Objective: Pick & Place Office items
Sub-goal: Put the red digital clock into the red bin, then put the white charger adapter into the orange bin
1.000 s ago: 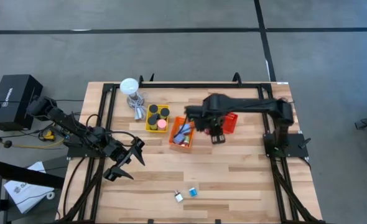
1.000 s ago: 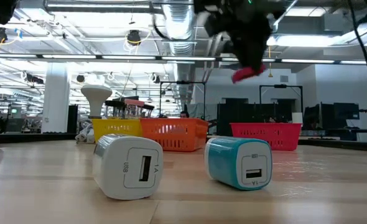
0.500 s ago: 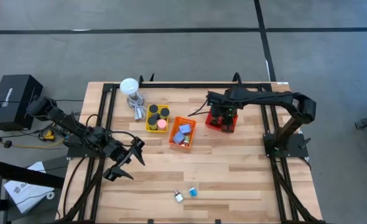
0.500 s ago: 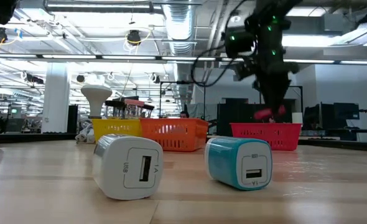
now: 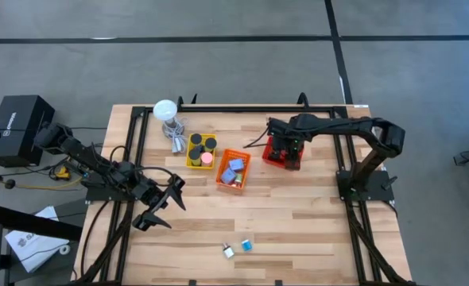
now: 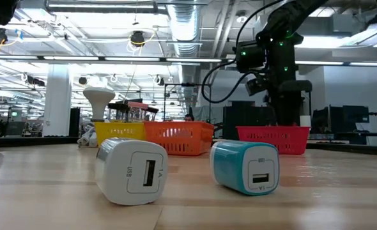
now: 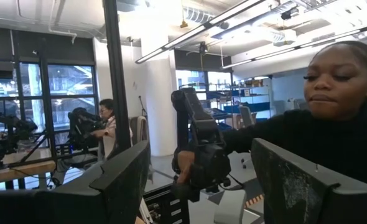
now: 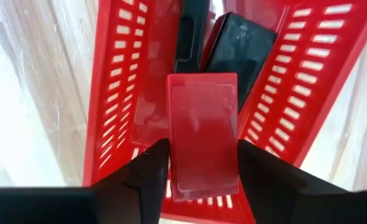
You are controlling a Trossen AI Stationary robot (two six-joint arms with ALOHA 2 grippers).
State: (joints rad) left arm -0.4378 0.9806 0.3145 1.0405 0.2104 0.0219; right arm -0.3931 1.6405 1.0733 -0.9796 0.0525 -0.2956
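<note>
My right gripper (image 5: pixel 285 152) hangs in the red basket (image 5: pixel 296 161), opening around a red flat rectangle (image 8: pixel 203 134). Under it in the basket lie black flat rectangles (image 8: pixel 241 48). A white cube (image 6: pixel 132 171) and a teal cube (image 6: pixel 246 166) rest on their sides on the near part of the table, also seen as white cube (image 5: pixel 229 252) and teal cube (image 5: pixel 246 245). Light-blue blocks (image 5: pixel 234 167) lie in the orange basket, black pucks (image 5: pixel 203 143) and a pink lump (image 5: pixel 207 159) in the yellow one. My left gripper (image 5: pixel 160 208) waits open at the table's left. My right gripper is letting go of the red flat rectangle, its two long edges (image 8: pixel 173 155) between the fingers (image 8: pixel 151 168), which come from above, pointing down. The rectangle lies flat-face toward the wrist camera, over the black rectangles inside the red basket. Whether it rests on them does not show.
A white round-headed stand (image 5: pixel 165 113) is at the far left, next to the yellow basket (image 5: pixel 191 161). The orange basket (image 5: pixel 222 180) sits between yellow and red. Black frame rails run along the table's left and right edges. A person shows beyond the table in the left wrist view.
My right gripper, carrying the red rectangle, has swung from beside the orange basket toward the table's right and far edge, over the red basket, then gone down into it. The left arm and both cubes have kept still.
</note>
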